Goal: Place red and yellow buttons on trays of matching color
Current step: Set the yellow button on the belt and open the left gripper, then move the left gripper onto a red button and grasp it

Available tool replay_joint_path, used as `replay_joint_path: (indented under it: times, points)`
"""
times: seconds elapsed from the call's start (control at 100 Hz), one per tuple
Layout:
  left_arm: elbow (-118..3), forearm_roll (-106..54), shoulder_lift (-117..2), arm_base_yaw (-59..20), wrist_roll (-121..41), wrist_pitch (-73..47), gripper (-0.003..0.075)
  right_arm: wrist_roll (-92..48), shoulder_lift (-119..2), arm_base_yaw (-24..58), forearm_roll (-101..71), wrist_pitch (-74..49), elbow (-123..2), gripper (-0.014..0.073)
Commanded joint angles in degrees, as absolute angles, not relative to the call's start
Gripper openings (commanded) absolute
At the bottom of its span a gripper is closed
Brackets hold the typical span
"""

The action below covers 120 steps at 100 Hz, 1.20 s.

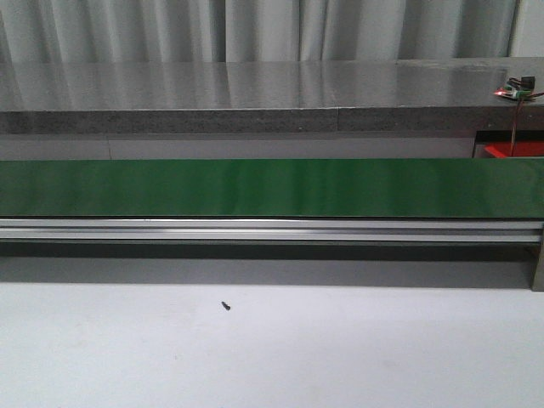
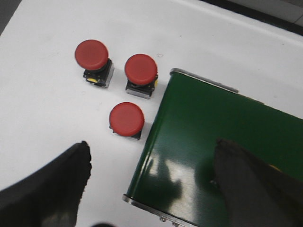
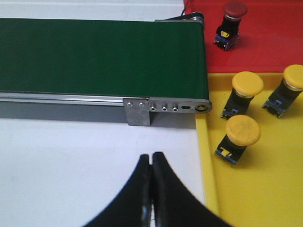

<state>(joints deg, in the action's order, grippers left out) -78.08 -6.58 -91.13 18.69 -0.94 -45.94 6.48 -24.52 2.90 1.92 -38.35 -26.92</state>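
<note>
Left gripper (image 2: pixel 151 189): hovering wide open, holding nothing, over three red mushroom-cap buttons (image 2: pixel 127 118) lying beside the long dark green belt (image 2: pixel 222 142).
Right gripper (image 3: pixel 151 189): fingers pressing together, empty.
Flat yellow plastic tray (image 3: pixel 265 189): carrying three yellow buttons (image 3: pixel 241 132).
Flat red plastic tray (image 3: pixel 274 42): carrying one red button (image 3: pixel 232 21).

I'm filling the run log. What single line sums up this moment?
left gripper: open, empty | right gripper: shut, empty | red buttons: three off-tray | red tray: one | yellow tray: three yellow buttons

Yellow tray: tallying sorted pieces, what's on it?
Three yellow buttons stand on the yellow tray. One red button is on the red tray. Both trays run out of frame.
</note>
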Motion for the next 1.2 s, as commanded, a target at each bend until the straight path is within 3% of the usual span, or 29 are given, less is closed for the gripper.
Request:
replay_joint_path:
  times: [0.0,0.51,1.19]
  points:
    - [-79.7,-7.3,-90.7,19.7,-1.0,-43.8,0.0536,6.0,-24.8,3.0,2.0,-34.4,-28.5,-0.006]
    - [-79.7,-7.3,-102.1,21.9,-1.0,-38.6,0.0536,6.0,-24.8,3.0,2.0,-34.4,-28.5,-0.006]
    - [-81.5,-11.2,-108.2,21.9,-3.9,-33.8,0.0536,6.0,-24.8,3.0,2.0,-34.4,-28.5,-0.006]
